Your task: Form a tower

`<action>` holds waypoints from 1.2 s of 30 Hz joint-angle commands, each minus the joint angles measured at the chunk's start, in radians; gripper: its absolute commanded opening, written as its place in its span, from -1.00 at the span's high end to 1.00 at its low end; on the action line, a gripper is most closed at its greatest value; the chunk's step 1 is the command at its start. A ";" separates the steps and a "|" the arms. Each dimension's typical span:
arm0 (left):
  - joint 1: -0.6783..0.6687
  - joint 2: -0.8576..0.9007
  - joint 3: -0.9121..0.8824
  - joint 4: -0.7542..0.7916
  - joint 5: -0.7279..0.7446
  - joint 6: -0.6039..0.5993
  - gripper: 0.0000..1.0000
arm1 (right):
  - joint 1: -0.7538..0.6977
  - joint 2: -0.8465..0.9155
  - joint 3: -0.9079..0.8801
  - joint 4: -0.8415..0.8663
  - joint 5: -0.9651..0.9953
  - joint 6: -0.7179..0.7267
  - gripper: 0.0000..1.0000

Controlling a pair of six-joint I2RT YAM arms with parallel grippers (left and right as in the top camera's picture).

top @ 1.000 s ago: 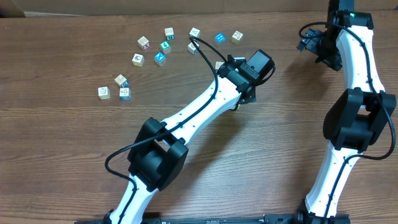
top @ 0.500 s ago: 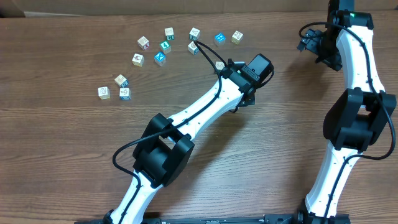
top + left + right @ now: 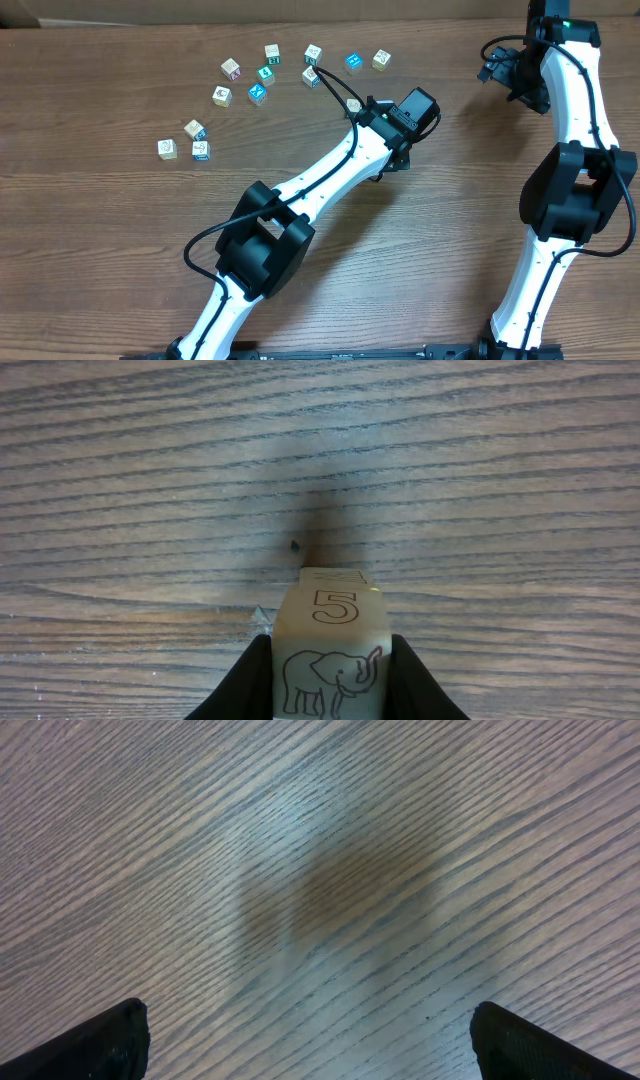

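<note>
cubes lie loose at far left, none visibly stacked. left gripper is clamped on elephant cube over table. right gripper stands apart, empty. tower top is just visible under held cube; task judged at stacking, with held cube going onto the tower.

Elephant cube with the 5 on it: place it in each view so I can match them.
Overhead: not visible, hidden beneath the left claw.
Left wrist: elephant cube at bottom centre, clamped between the claw's fingers.
Right wrist: not in it; only the open right claw over wood.
Shared landmark: the wood-grain table.
</note>
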 commanded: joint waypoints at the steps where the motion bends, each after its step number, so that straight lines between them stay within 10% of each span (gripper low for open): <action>1: -0.007 0.019 -0.005 0.005 -0.021 0.007 0.82 | -0.006 -0.018 0.012 0.005 0.003 0.004 -1.00; 36: -0.005 0.034 -0.003 0.011 -0.021 0.087 0.60 | -0.006 -0.018 0.012 0.005 0.003 0.004 -1.00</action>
